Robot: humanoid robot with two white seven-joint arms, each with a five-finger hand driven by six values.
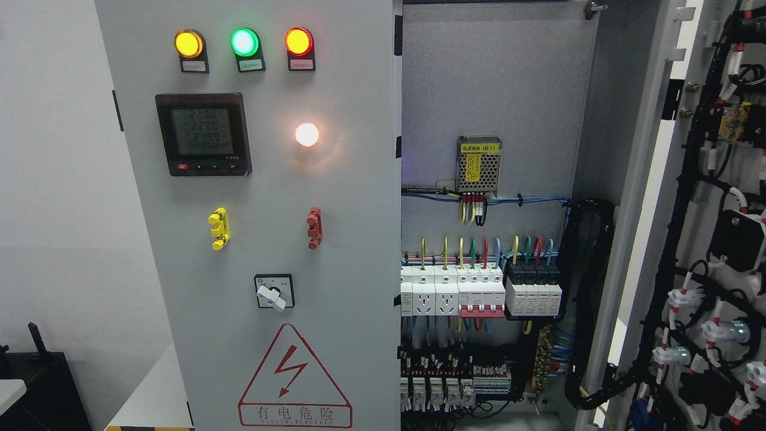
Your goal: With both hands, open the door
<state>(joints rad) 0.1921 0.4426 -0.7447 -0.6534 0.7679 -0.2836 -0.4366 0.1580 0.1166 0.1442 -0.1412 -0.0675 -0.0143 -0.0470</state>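
Note:
A grey electrical cabinet fills the head view. Its left door (263, 251) stands closed, facing me, with yellow, green and red lamps (244, 42) at the top, a digital meter (203, 134), a lit white lamp (307, 134), a rotary switch (274, 291) and a red warning triangle (294, 377). The right door (712, 239) is swung wide open to the right, showing its wired inner face. Between them the cabinet interior (497, 90) is exposed. Neither of my hands or arms shows in the picture.
Inside are a small power supply (479, 165), rows of breakers and sockets (479, 290), terminal blocks (455, 383) and a black cable bundle (589, 299). A pale wall is at left, with dark equipment (36, 383) at the lower left corner.

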